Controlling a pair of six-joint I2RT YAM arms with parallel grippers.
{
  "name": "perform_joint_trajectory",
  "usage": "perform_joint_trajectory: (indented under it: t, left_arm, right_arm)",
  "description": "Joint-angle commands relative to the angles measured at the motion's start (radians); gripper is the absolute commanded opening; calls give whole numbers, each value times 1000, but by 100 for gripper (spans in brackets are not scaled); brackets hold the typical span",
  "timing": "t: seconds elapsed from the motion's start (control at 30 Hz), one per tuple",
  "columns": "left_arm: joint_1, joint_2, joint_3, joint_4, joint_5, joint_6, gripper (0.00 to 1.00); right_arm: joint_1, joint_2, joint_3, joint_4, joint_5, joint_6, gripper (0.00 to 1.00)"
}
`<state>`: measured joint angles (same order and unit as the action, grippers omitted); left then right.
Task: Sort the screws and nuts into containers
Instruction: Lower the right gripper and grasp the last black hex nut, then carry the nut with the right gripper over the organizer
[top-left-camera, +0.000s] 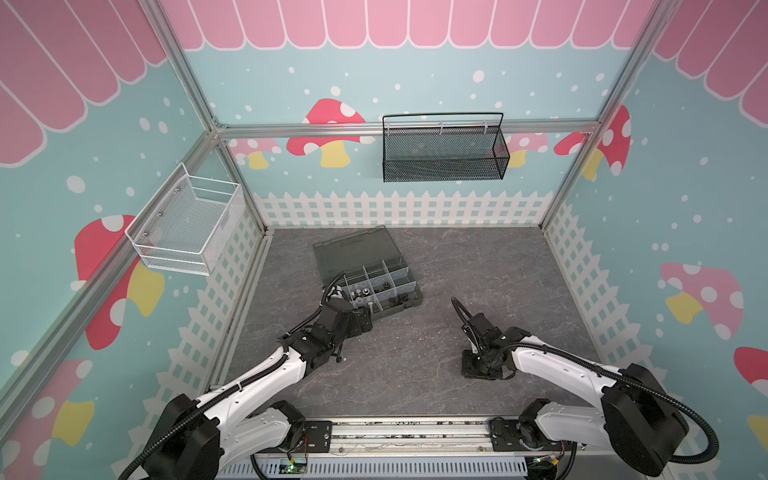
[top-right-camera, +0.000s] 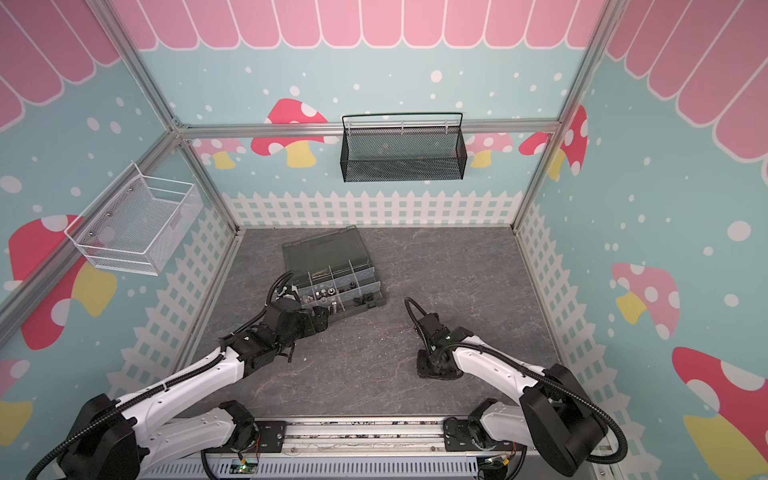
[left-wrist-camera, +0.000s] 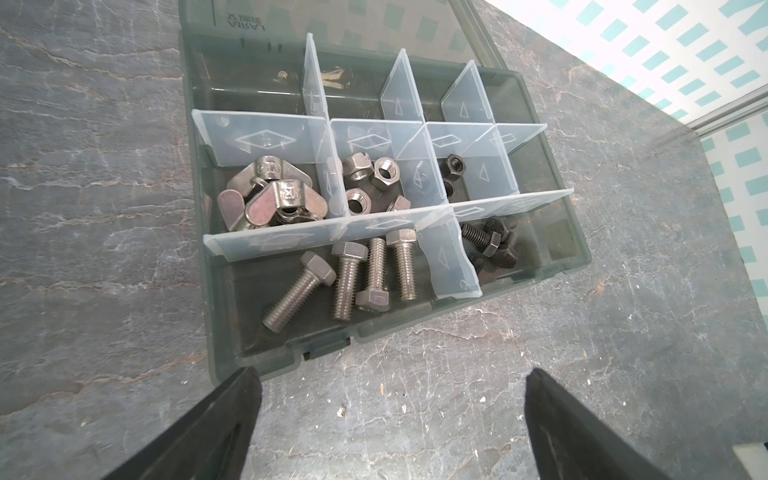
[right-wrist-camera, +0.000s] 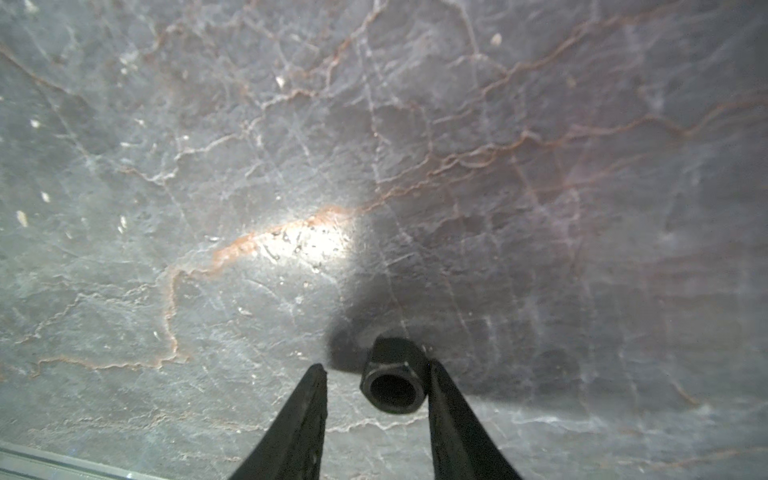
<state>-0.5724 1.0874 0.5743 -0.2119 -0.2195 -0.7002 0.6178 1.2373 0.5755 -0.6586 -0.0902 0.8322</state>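
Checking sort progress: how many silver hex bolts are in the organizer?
4, all in the latch-side compartment: one silver bolt angled, second, third, fourth alongside it. None appear hidden.

A white wire basket (top-left-camera: 166, 245) hangs on the left wall (top-left-camera: 62, 199), a black mesh basket (top-left-camera: 444, 166) on the back wall's rail (top-left-camera: 291, 129) — both above the grey veined tabletop (top-left-camera: 478, 266); the walls are printed with mushrooms (top-left-camera: 328, 137).

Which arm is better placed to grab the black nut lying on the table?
Right. The right fingers bracket the black nut low on the table, one touching it and the other just clear of it. The left fingers stand wide open by the organizer box, away from that nut.
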Motion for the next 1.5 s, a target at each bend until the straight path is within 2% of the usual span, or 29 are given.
perform_joint_trajectory:
  t: [0.0,0.33,0.93,1.17,1.33,1.47]
  left_arm:
    - [5,-18,-5,-7,0,-9,100]
    - [6,-17,-9,-10,-4,-12,100]
    - [8,-10,-9,-8,-4,-10,100]
    - [9,-9,-10,-7,-3,-9,100]
    - [12,-11,-14,-7,-4,-9,100]
    - [14,-12,-13,-7,-4,-9,100]
  right_arm:
    - [8,17,-7,-43,33,37,42]
    - [10,14,-9,45,-12,56,41]
    - [38,106,42,-8,54,37,33]
    - [67,167,66,-29,86,38,28]
    - [89,197,89,-34,97,36,19]
    - [94,194,115,-30,104,28,16]
